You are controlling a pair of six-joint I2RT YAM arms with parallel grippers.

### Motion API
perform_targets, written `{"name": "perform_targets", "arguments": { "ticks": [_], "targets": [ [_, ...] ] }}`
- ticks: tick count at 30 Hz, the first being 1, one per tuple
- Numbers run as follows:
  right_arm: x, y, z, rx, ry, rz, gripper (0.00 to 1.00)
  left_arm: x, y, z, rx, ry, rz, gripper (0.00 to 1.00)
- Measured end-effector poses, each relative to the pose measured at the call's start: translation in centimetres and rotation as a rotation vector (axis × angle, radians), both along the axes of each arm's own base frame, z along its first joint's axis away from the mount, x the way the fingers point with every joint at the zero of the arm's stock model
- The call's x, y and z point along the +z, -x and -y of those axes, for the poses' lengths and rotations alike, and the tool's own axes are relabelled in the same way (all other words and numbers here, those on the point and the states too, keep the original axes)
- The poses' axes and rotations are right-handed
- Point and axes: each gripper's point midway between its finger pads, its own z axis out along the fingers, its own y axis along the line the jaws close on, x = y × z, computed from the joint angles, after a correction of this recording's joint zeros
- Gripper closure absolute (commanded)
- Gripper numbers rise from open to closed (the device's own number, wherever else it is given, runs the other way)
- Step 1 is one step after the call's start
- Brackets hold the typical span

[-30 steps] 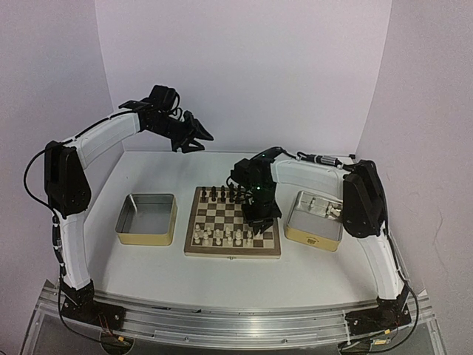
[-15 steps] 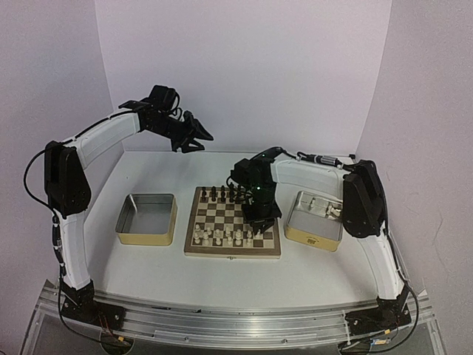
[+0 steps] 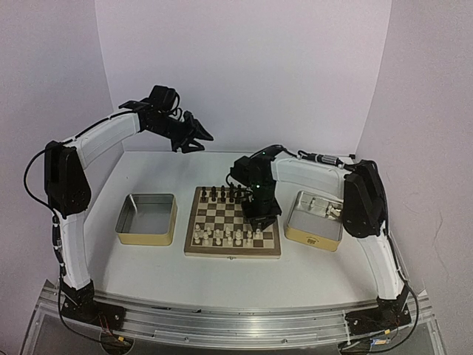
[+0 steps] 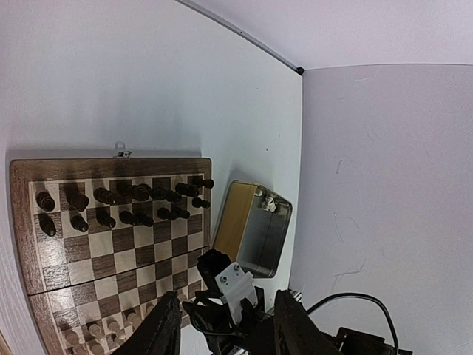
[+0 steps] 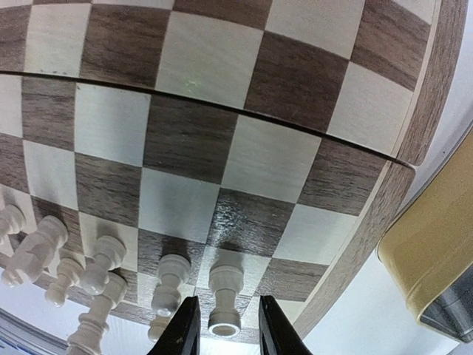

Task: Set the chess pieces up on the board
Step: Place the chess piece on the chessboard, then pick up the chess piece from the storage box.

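The board (image 3: 191,231) lies mid-table, with dark pieces (image 3: 222,194) along its far rows and several cream-white chess pieces (image 3: 222,235) along its near rows. My right gripper (image 3: 262,222) hangs low over the board's near right part. In the right wrist view the gripper (image 5: 225,327) is open, with a finger on either side of a white rook (image 5: 224,285) that stands on a light square, a small gap showing on both sides. My left gripper (image 3: 201,138) is open and empty, raised high at the back left, and also appears in its wrist view (image 4: 228,314).
A metal tin (image 3: 314,237) right of the board holds a few white pieces (image 3: 325,208). Another tin (image 3: 148,235) left of the board looks empty. White pawns (image 5: 168,277) stand just left of the rook. The board's right rim (image 5: 436,74) is near the tin's yellow side (image 5: 436,244).
My right arm has shifted very slightly over the board's near right corner. The left arm has not moved.
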Motion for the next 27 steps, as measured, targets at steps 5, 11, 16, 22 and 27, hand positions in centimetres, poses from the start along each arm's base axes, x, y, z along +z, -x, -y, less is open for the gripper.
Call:
{"name": "perform_targets", "arguments": {
  "ticks": [5, 11, 16, 22, 27],
  "targets": [
    [1.6, -0.8, -0.9, 0.0, -0.037, 0.033, 0.73, 0.0, 0.0, 0.0, 0.0, 0.0, 0.0, 0.58],
    [4.0, -1.6, -0.3, -0.021, -0.057, 0.081, 0.73, 0.0, 0.0, 0.0, -0.001, 0.001, 0.0, 0.58],
    [6.8, -4.0, 4.8, -0.148, -0.062, 0.171, 0.73, 0.0, 0.5, 0.6, -0.015, -0.002, 0.003, 0.58],
    [8.2, -7.9, 17.5, -0.45, -0.007, 0.278, 0.73, 0.1, 2.1, 4.0, -0.089, -0.018, 0.037, 0.58],
    [5.6, -9.4, 20.8, -0.568, 0.021, 0.293, 0.74, -0.3, 3.2, 6.4, -0.144, -0.021, 0.048, 0.58]
  ]
}}
